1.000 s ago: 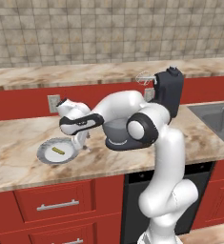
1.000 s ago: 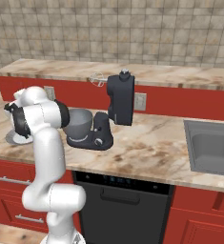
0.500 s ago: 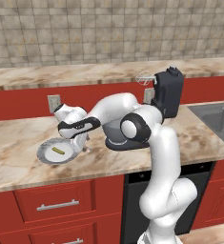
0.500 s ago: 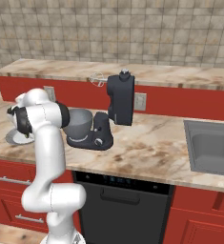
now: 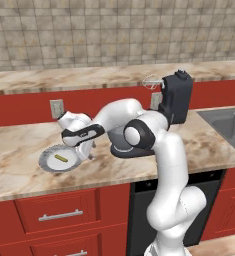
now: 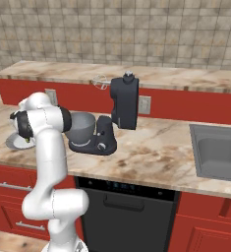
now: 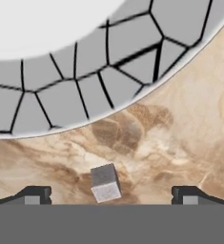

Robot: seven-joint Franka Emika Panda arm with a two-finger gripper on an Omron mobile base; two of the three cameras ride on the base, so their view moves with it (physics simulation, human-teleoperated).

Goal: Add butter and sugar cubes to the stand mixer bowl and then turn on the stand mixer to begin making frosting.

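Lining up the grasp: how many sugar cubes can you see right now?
1. The sugar cube lies on the counter just off the plate's rim, between the open gripper's fingertips. Others may be hidden behind the arm.

— What's moved in the last second?
— I've lowered the tool (image 5: 84, 156) slightly toward the tabletop (image 5: 19, 175), right beside the plate (image 5: 48, 156), over the sugar cube (image 7: 105, 183).

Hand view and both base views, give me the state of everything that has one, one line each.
gripper: open, jaws either side of the sugar cube, not gripping.
sugar cube: on the counter, beside the plate.
butter: lying on the plate.
stand mixer: head tilted up.
stand mixer bowl: on the mixer base.
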